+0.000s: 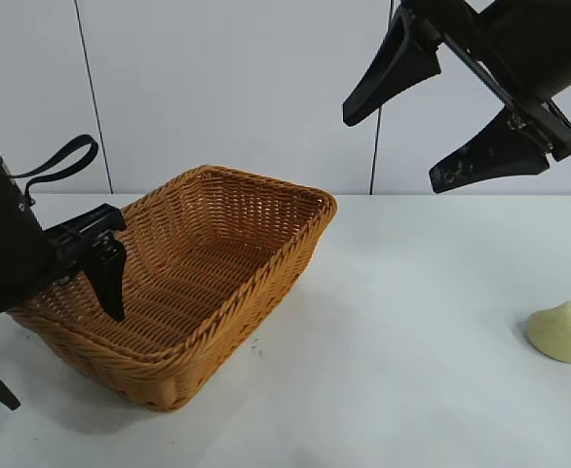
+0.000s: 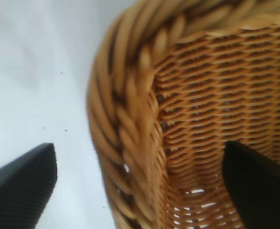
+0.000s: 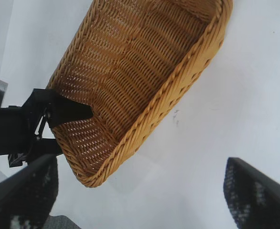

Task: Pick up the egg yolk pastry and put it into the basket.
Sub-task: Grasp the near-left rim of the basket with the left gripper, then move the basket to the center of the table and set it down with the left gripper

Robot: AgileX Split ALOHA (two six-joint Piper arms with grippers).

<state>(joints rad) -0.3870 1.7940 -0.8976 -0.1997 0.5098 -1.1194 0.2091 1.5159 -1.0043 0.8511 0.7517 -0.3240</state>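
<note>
The egg yolk pastry [image 1: 563, 331], a small pale yellow lump, lies on the white table at the far right, well away from both grippers. The orange-brown wicker basket [image 1: 266, 283] stands left of centre and holds nothing. My left gripper [image 1: 52, 331] is open and straddles the basket's left rim [image 2: 125, 95], one finger inside and one outside, with a gap on each side of the rim. My right gripper [image 1: 393, 151] is open and empty, high above the table right of the basket. The pastry is out of both wrist views.
The white table [image 1: 412, 322] runs from the basket to the pastry, with a white wall behind. In the right wrist view the basket [image 3: 178, 90] lies below my right gripper [image 3: 140, 191], and one of the left gripper's fingers [image 3: 68, 110] reaches into it.
</note>
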